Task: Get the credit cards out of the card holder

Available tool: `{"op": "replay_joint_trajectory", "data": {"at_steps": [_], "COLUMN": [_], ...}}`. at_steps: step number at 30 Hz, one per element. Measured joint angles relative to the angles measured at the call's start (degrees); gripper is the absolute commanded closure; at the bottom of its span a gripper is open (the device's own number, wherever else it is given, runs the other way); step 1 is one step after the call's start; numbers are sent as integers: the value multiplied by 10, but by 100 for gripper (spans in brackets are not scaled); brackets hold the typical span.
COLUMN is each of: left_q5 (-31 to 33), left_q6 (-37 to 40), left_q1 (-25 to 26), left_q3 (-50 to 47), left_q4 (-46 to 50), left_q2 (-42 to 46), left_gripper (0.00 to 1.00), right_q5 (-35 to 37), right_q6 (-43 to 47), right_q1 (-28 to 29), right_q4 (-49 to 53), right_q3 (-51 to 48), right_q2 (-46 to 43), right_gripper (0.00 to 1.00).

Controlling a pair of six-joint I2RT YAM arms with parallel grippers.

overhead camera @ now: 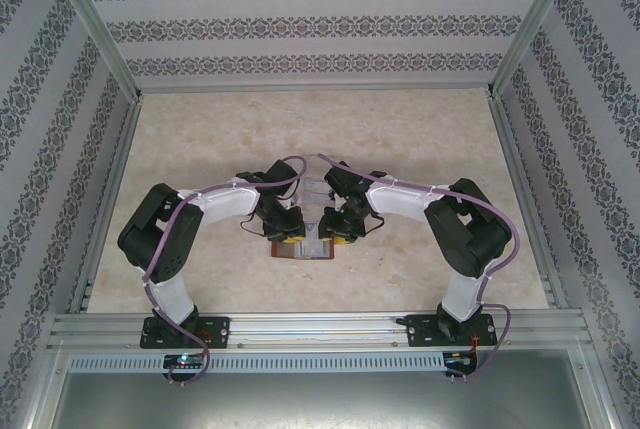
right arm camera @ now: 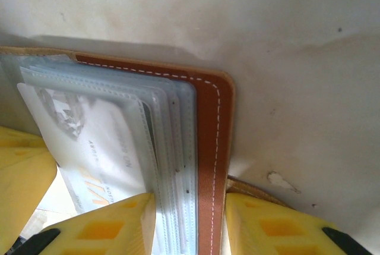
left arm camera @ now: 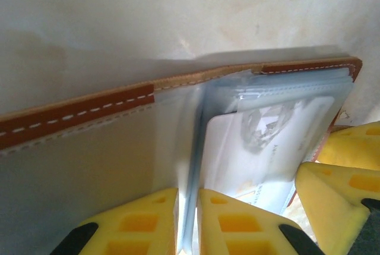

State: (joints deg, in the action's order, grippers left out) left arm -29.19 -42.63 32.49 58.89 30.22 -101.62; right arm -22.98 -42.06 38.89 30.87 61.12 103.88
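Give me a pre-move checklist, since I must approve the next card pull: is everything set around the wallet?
1. The card holder lies open on the table: ok.
2. A credit card shows inside a clear sleeve: ok.
3. The left gripper pinches the middle sleeve: ok.
4. The right gripper straddles the holder's edge, part open: ok.
5. The right gripper takes a card alone: not ok.

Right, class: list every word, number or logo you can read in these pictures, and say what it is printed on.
On the credit card, under a clear pocket of the card holder: grey print lines and orange lettering, too blurred to read.
Its grey emblem: no legible words.
On the card holder's leather: white stitching, no text.
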Motion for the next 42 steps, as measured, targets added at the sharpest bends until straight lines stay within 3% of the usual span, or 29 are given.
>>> {"op": "replay_joint_trajectory", "data": {"at_steps": [15,31,42], "left_q5": [21,-62,-64], "left_q6": [1,-54,-54], "left_q1": [-1,-34,-37], "left_q3": [4,-53,-53], "left_q4": [23,-91,-94], "left_q2": [17,52,38], "left_gripper": [84,79,79], "right_q5": [1,2,2], "right_q6": [0,0,0], "right_q1": [0,0,0], "right_q4": [2,2,2], "right_q3": [0,0,0], "right_q2": [0,0,0], "right_gripper": [68,68,69]}}
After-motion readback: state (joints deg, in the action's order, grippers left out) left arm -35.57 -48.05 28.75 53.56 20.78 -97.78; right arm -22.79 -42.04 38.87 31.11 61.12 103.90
